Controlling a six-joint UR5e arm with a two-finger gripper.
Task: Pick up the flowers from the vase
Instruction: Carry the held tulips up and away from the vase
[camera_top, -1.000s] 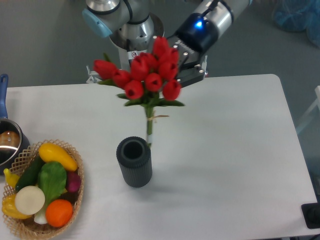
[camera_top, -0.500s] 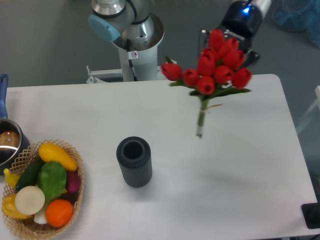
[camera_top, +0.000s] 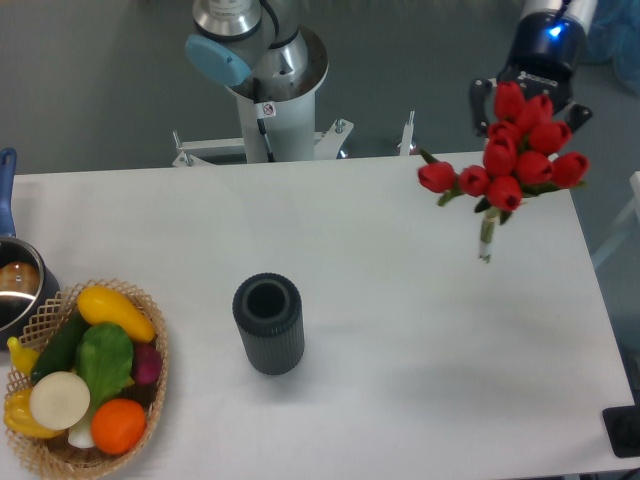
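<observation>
Our arm reaches in from the upper right, wrist angled down, its fingers hidden behind the flowers, so we cannot tell their grip. The glossy red tulip buds and thin green stems hang just below the fingers, above the white bench. The vase, a dark ribbed cylinder with a round mouth, stands upright well down-left of them.

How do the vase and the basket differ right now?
The vase is a dark ribbed cylinder; the basket is light woven wicker, wider and shallower. The vase is empty, its mouth open, while the basket is full of fruit and vegetables. The vase sits mid-table; the basket sits at the front left corner. Both rest upright on the white table.
</observation>
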